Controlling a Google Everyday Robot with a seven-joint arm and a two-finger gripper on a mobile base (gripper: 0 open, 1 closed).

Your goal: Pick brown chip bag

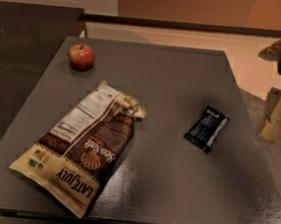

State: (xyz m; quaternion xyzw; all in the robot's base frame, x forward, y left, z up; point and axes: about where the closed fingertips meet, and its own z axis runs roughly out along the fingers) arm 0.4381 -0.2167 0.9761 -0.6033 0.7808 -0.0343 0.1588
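Note:
The brown chip bag (84, 148) lies flat on the front left of the dark grey table (184, 78). It is crinkled, dark brown and cream, with "LATE JULY" and "Sea Salt" lettering and a white nutrition panel. Its crumpled end points toward the table's middle. My gripper (277, 83) hangs at the right edge of the view, beyond the table's right side and far from the bag. Its two cream fingers stand apart with nothing between them.
A red apple (81, 56) sits at the table's back left. A small dark blue-black snack packet (207, 128) lies right of centre. A dark counter (23, 31) adjoins the table on the left. Pale floor lies behind and to the right.

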